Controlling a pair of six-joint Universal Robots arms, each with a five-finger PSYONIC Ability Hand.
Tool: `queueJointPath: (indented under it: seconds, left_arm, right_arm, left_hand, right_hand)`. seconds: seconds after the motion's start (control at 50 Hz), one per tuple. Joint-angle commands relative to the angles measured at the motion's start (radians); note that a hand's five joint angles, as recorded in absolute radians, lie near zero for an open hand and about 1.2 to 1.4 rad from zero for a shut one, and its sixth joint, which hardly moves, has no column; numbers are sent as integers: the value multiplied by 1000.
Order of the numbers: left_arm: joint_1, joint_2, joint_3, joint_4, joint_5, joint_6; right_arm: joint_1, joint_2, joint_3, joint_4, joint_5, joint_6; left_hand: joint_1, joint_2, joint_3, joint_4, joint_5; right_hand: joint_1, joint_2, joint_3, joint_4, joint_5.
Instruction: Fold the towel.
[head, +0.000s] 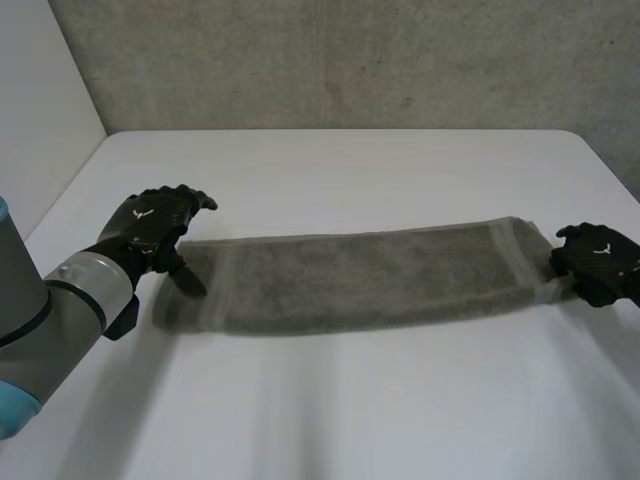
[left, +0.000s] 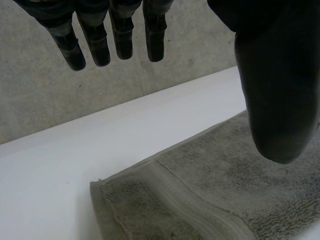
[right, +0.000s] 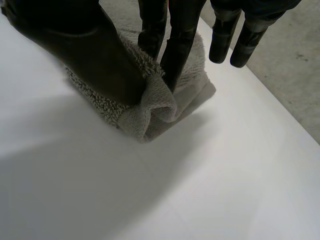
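A grey towel (head: 370, 277), folded into a long narrow strip, lies across the white table (head: 340, 170). My left hand (head: 152, 228) hovers over the strip's left end with its fingers (left: 112, 42) straight and apart from the thumb (left: 272, 95); the towel's end (left: 200, 200) lies below them, untouched. My right hand (head: 600, 262) is at the strip's right end. There its thumb (right: 95, 55) and fingers (right: 175, 45) pinch a raised fold of the towel's corner (right: 155, 107).
A grey concrete wall (head: 340, 60) rises behind the table's far edge. The table's right corner lies just beyond my right hand. Bare table (head: 330, 410) stretches in front of the towel.
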Motion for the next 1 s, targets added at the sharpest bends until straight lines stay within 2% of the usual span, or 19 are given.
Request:
queueJointPath:
  seconds: [0.02,0.16,0.28,0.32,0.38,0.42,0.44,0.48,0.54,0.58,0.6,0.64,0.66,0.7,0.76,0.8,0.88,0.92,1.0]
  left_arm:
    - [1,2,0,-1,-1,0]
    - [3,3,-1,-1,-3,0]
    - [3,3,-1,-1,-4,0]
    - [3,3,-1,-1,-6,0]
    - [3,3,-1,-1,-6,0]
    - [4,6,-3,-1,-8,-2]
    - [4,6,-3,-1,-8,-2]
    - [6,14,-3,-1,-9,-2]
    - [9,18,-5,-1,-9,-2]
    - [27,34,-15,-1,-8,-2]
    - [27,34,-15,-1,-8,-2]
    - [49,54,-21,-1,-8,-2]
    - [49,54,-21,-1,-8,-2]
    - [59,63,-24,-1,-9,-2]
    - [86,78,-28,-1,-9,-3]
    - [116,95,-32,-1,-9,-3]
    - [147,109,-35,-1,-11,-5]
    - [164,114,-37,-1,-11,-5]
    - [168,112,-41,-1,-8,-6]
  right_arm:
    - [-67,-104,-12,4,-7,32]
    - [-76,-181,-65,14,-8,40]
    - [10,-284,-121,14,-6,61]
    - [104,-313,-159,14,3,90]
    - [160,-322,-178,14,6,106]
    - [288,-336,-213,9,19,133]
    - [289,-336,-213,9,19,133]
    - [431,-330,-245,3,52,144]
    - [505,-320,-264,3,72,144]
    - [665,-255,-305,-8,129,138]
    - [666,-255,-305,-8,129,138]
    - [816,-160,-368,-23,182,139]
    - [817,-159,-368,-23,183,139]
    - [930,-63,-415,-40,213,139]
    - [976,-4,-443,-51,226,139]
    - [1060,101,-495,-69,252,141]
    - [1107,192,-543,-71,290,141]
    - [1126,241,-555,-68,345,143]
    - [1113,204,-543,-63,400,158]
  left_hand:
    - [-92,-60,-44,-52,-49]
    - [-95,-62,-44,-52,-52]
    - [-92,-59,-44,-52,-49]
    - [-92,-59,-44,-52,-49]
    - [-92,-59,-44,-52,-49]
    - [-92,-59,-44,-52,-49]
    - [-92,-59,-44,-52,-49]
    - [-92,-59,-44,-52,-49]
    - [-92,-59,-44,-52,-49]
    - [-92,-59,-44,-52,-49]
    - [-92,-59,-44,-52,-49]
    - [-92,-59,-44,-52,-49]
    - [-92,-59,-44,-52,-49]
    - [-92,-59,-44,-52,-49]
    - [-92,-59,-44,-52,-49]
    - [-92,-59,-44,-52,-49]
    - [-92,-59,-44,-52,-49]
    - [-92,-59,-44,-52,-49]
    - [-92,-59,-44,-52,-49]
  right_hand:
    - [109,129,-6,-6,84]
    - [109,129,-6,-6,84]
    - [109,129,-6,-6,84]
    - [109,129,-6,-6,84]
    - [109,129,-6,-6,84]
    - [109,129,-6,-6,84]
    - [109,129,-6,-6,84]
    - [109,129,-6,-6,84]
    - [109,129,-6,-6,84]
    - [109,129,-6,-6,84]
    - [109,129,-6,-6,84]
    - [109,129,-6,-6,84]
    - [109,129,-6,-6,84]
    - [109,129,-6,-6,84]
    - [109,129,-6,-6,84]
    - [109,129,-6,-6,84]
    - [107,128,-6,-6,82]
    - [-1112,-1092,-6,-6,-1138]
    - [-1112,-1092,-6,-6,-1138]
